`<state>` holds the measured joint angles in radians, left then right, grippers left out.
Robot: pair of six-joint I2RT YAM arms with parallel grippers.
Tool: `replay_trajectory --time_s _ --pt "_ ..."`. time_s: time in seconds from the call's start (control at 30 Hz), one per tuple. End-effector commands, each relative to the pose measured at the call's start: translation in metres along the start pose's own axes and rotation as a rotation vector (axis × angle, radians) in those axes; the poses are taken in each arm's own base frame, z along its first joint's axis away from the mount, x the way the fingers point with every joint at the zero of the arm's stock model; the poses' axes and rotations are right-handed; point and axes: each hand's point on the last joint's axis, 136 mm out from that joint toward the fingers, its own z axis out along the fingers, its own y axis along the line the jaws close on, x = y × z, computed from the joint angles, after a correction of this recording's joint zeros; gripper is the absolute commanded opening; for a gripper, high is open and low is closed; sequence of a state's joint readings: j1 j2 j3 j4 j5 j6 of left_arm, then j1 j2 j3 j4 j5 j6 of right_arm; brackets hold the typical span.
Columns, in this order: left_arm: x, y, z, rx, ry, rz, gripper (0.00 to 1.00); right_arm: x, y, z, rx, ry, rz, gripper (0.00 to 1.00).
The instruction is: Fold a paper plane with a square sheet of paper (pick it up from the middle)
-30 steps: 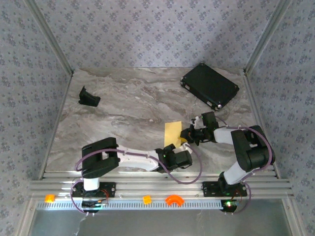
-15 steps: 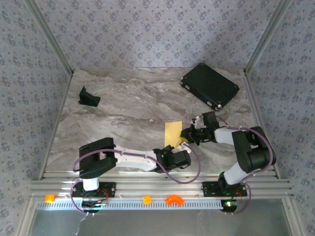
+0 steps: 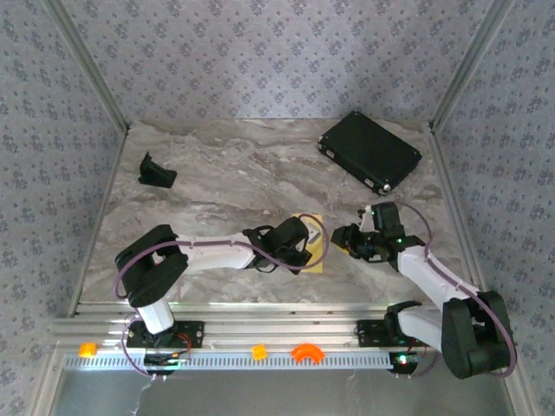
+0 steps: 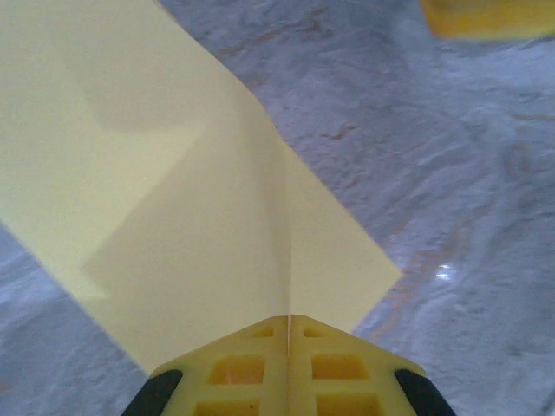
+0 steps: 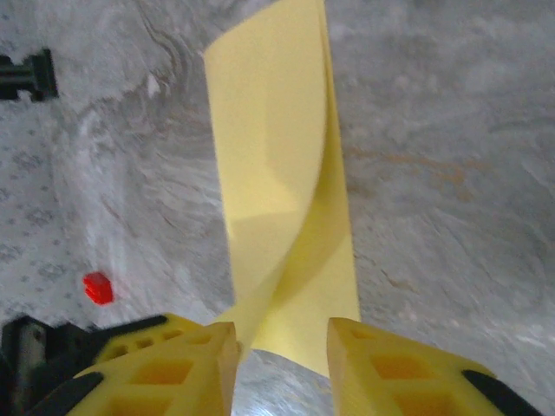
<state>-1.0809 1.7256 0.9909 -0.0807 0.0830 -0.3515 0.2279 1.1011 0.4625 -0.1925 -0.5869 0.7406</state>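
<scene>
- One sheet of paper, pale yellow, lies on the marble-patterned table at about 5 o'clock from the table's middle, between the two grippers; in the left wrist view the sheet of paper shows a crease running down to the fingertips and part of it is lifted from the table; in the right wrist view the sheet of paper is curled, with one flap over the other.
- Two grippers; the left gripper is at the 9 o'clock side of the paper; in its own view the left gripper has the two yellow fingers pressed together, and the edge of the paper is pinched between them.
- The right gripper is at the 3 o'clock side of the paper; in its own view the right gripper has the fingers apart with bare table in the gap; the near end of the paper comes down to the gap, but the fingers do not clamp it.
- One black rectangular case at 1 o'clock, lying flat and closed; what is inside is hidden.
- One small black bracket at 10 o'clock, well apart from the paper.
- Three small orange pieces on the metal rail at 6 o'clock.
- One small red block at 9 o'clock from the paper in the right wrist view.
</scene>
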Motion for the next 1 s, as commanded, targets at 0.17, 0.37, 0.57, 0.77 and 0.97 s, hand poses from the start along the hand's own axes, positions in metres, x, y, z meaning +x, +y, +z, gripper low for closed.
replay_trajectory --time_s 0.17,0.37,0.57,0.77,0.97 --pt "-0.011 -0.02 -0.002 0.241 0.008 -0.142 0.05 0.041 0.003 0.02 -0.02 0.177 0.022 0.11" --pt "-0.01 -0.01 -0.001 0.223 0.016 -0.168 0.05 0.044 -0.001 0.04 0.019 0.201 0.033 0.02" --pt "0.003 -0.005 0.005 0.197 0.062 -0.175 0.05 0.054 -0.022 0.055 0.089 0.248 0.063 0.01" --pt "0.01 0.009 0.011 0.158 0.075 -0.215 0.05 0.062 -0.051 0.053 0.218 0.261 0.069 0.0" --pt "0.014 0.022 0.015 0.132 0.084 -0.246 0.06 0.065 -0.055 0.055 0.226 0.276 0.077 0.0"
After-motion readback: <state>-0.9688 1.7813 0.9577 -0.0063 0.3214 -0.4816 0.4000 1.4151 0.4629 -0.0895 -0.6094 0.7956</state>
